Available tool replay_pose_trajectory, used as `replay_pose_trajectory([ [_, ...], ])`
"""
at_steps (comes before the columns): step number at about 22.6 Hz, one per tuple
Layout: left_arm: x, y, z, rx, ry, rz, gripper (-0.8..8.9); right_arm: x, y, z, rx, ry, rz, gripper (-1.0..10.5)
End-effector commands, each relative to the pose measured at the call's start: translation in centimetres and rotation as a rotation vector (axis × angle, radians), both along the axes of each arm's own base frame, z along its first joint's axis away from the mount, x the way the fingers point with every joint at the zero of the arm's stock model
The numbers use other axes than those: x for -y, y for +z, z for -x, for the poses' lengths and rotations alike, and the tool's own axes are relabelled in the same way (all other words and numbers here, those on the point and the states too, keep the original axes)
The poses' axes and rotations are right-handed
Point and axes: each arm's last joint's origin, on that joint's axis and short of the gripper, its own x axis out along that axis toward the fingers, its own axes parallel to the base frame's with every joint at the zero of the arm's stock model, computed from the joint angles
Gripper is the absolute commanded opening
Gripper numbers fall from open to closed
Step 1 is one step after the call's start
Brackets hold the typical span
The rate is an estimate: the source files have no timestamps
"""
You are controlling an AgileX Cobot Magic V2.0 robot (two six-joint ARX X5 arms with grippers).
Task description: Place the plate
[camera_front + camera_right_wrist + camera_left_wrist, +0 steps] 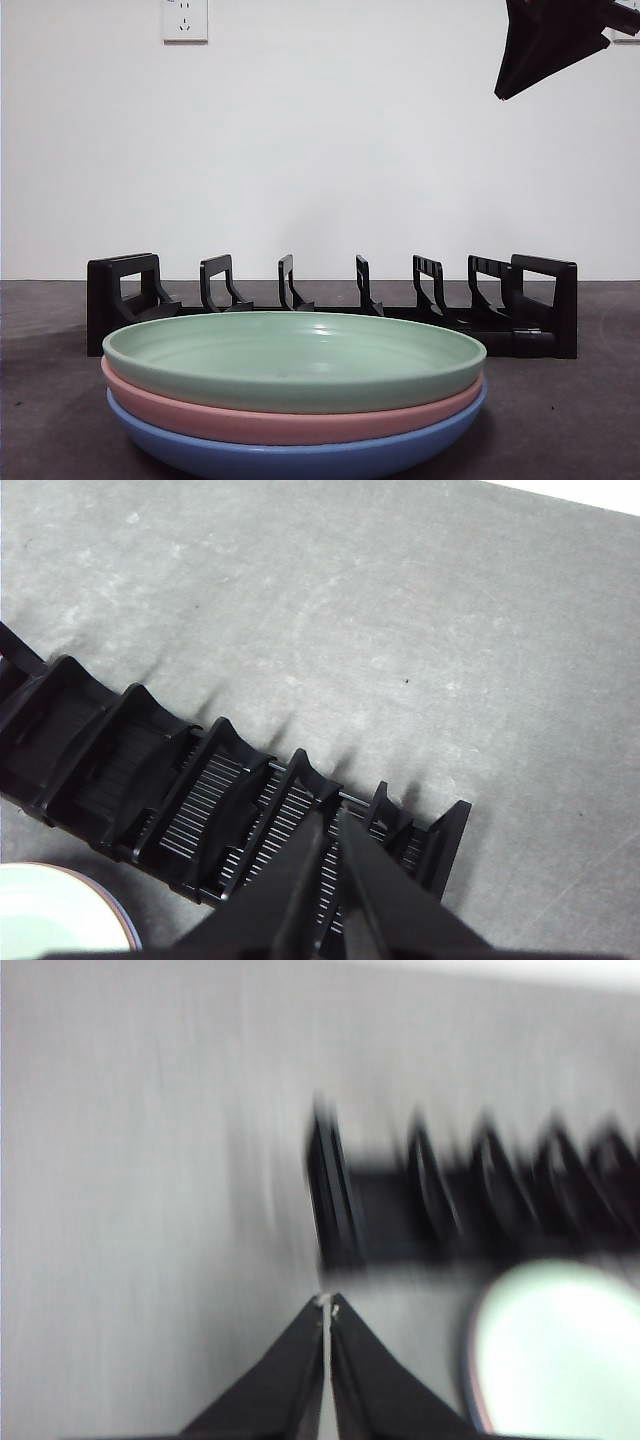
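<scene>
Three plates lie stacked at the table's front: a green plate (295,355) on top, a pink plate (290,420) under it, and a blue plate (300,455) at the bottom. Behind the stack stands a black slotted plate rack (330,300) with nothing in its slots. My left gripper (328,1307) is shut and holds nothing; it hangs above the table near one end of the rack (335,1195), with the green plate (560,1360) off to one side in a blurred picture. My right gripper (331,818) is shut and empty, above the rack's other end (250,810).
A black arm tip (545,40) shows at the top right of the front view. The dark grey table (400,630) stretches bare beyond the rack. A white wall with a socket (185,20) stands behind.
</scene>
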Motion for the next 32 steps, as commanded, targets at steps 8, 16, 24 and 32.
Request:
replay_pose_trajectory([
  [8,-2.1,-13.2,0.7,0.342,0.176,-0.01,0.07,-0.2,0.2,-0.2,0.009,-0.001,-0.011,0.2],
  [16,-2.5,-14.5,0.4,0.302,0.224,-0.009,0.07,-0.3,0.5,-0.4,0.043,-0.001,-0.021,0.2],
  [24,-2.5,-14.4,0.4,0.313,0.223,-0.007,0.07,-0.3,0.8,-0.5,0.075,-0.001,-0.031,0.2],
  [32,-2.5,-14.4,0.4,0.313,0.224,-0.007,0.07,-0.1,1.4,-0.5,0.153,0.011,0.003,0.2],
])
